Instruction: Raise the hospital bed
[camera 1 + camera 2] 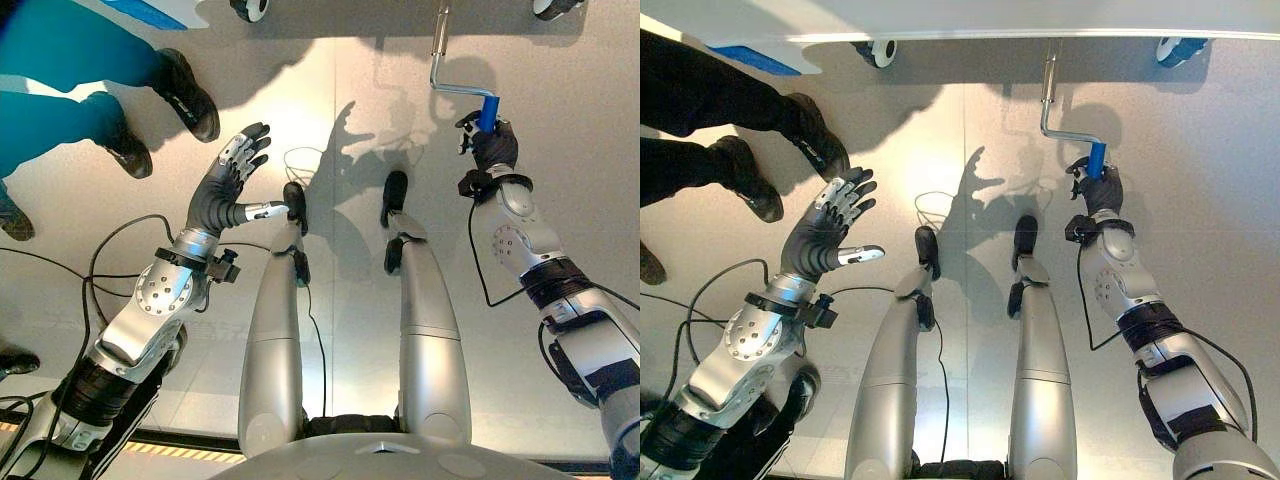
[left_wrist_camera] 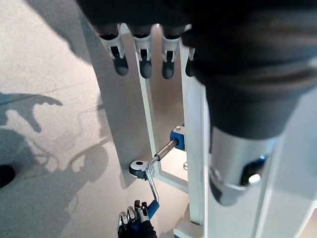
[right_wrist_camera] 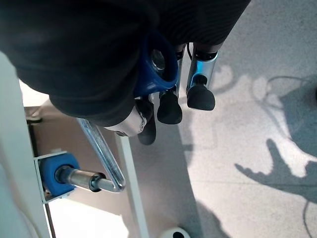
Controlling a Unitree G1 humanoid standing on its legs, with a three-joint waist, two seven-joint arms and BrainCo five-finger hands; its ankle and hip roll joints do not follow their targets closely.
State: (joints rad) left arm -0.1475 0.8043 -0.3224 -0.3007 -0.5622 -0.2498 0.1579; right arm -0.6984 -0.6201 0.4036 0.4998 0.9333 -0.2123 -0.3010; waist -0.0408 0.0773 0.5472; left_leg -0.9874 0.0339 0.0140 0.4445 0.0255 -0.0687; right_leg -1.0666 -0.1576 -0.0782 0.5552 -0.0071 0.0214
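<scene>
1. My right hand (image 1: 490, 143) is wrapped around the blue grip (image 1: 488, 110) of the bed's crank handle (image 1: 1068, 134). My right wrist view shows the fingers (image 3: 169, 106) curled round that blue grip (image 3: 157, 69), so I judge the hold good enough to turn with.
2. The crank sits at the far right of the scene, low under the white bed frame (image 1: 970, 20). Its silver shaft (image 1: 438, 35) runs away from me into a blue bracket (image 2: 178, 137) on the frame, and the arm bends at a right angle out to the grip.
3. The step in hand is cranking. To do it well, I think I should sweep the grip in a full circle around the shaft's axis, with my wrist following the arc and not pulling sideways, which could bind the shaft.
4. I should hold firmly but let the grip roll in my palm, or my wrist will twist as the arm comes round.
5. My left hand (image 1: 232, 175) hangs free at the near left, fingers spread and holding nothing; it is best kept clear of the crank's sweep.
6. A person's shoes (image 1: 188, 95) stand at the far left, well apart from the crank, so they should not be in the way.
7. I cannot tell from here how high the bed is, so I cannot tell how much cranking is left.
</scene>
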